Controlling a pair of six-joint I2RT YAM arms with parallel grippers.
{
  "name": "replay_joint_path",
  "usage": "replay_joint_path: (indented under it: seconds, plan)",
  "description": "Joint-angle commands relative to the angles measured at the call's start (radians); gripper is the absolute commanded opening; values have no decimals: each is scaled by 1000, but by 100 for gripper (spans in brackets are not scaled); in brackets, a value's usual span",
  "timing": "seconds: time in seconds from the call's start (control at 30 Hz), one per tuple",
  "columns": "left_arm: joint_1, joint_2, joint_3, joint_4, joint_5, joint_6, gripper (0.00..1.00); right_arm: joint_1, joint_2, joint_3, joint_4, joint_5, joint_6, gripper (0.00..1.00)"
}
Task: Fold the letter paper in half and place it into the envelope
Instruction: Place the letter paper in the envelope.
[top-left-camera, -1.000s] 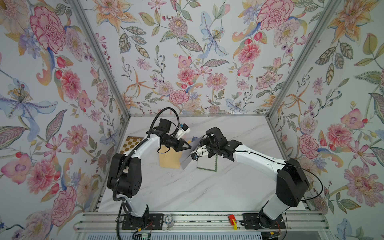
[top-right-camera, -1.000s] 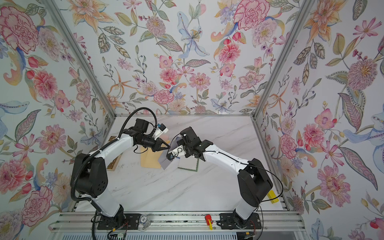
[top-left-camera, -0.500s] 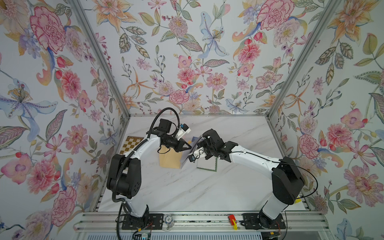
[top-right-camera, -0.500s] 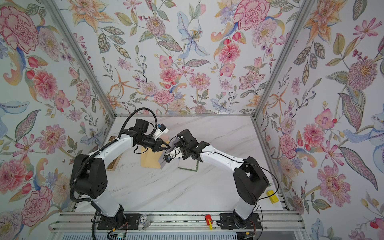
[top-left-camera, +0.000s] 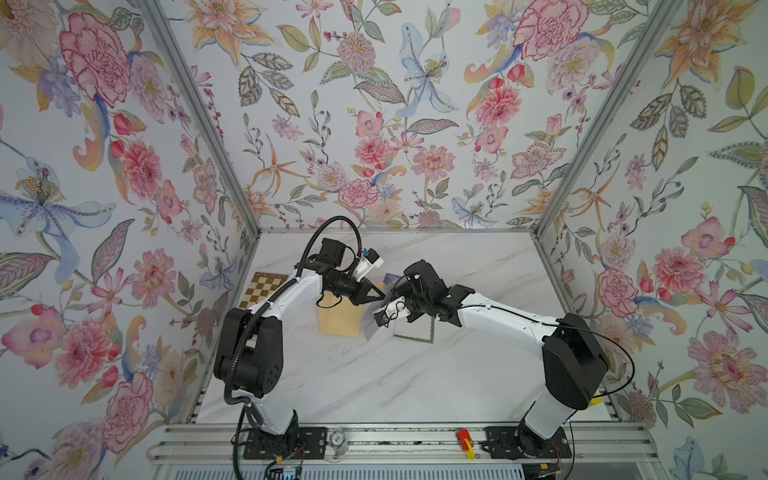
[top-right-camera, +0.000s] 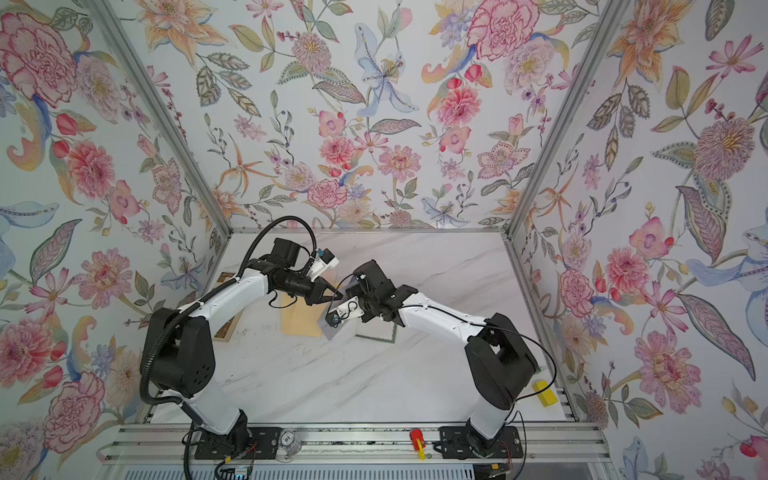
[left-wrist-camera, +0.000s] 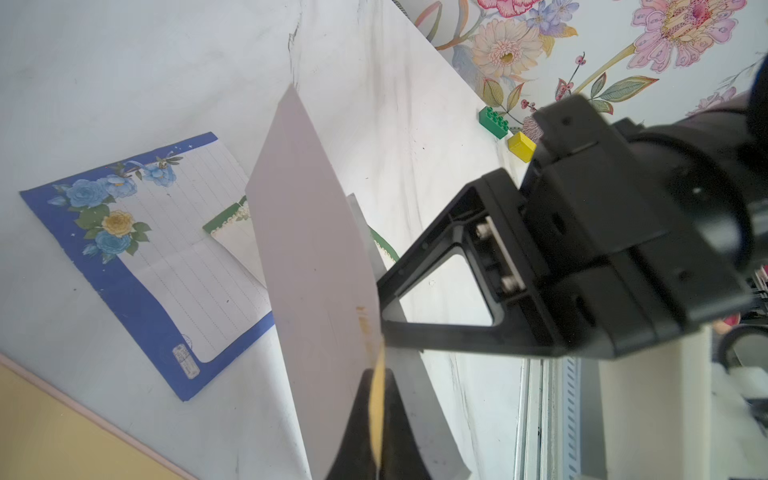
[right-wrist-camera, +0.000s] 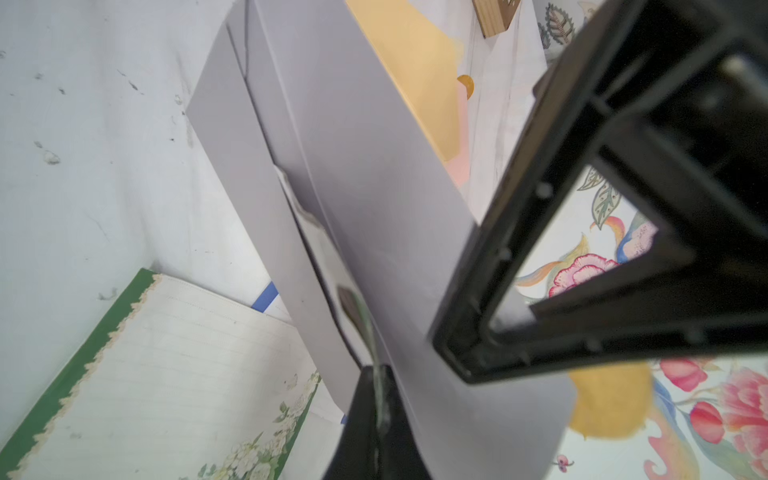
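Left gripper (left-wrist-camera: 376, 399) closed tight on the edge of the white envelope (left-wrist-camera: 311, 249), envelope held up at a tilt over the table (top-left-camera: 374, 386), letter paper (right-wrist-camera: 324, 249) partway inside it, right gripper (right-wrist-camera: 374, 399) pinched closed on that paper, green-bordered sheet (right-wrist-camera: 166, 353) flat below.

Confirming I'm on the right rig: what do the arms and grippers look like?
Left arm and right arm: white links, black joints. A ribbed black hose loops along the left; a thin black cable trails the right. Left gripper and right gripper: black, triangular open-frame fingers.
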Motion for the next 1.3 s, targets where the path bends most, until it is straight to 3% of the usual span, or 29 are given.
replay_joint_path:
  seconds: [0.0, 0.53, 1.27]
  plan:
    - [-9, -31, -11, -11, 1, -3, 0, 8, 26, -15, 10, -7, 18, 0]
    - [-34, -68, -12, -32, -24, -8, 0, 27, 38, -40, 54, 172, -18, 0]
    - [-44, -52, 4, -35, -30, -8, 0, 58, 80, -35, 3, 210, 11, 0]
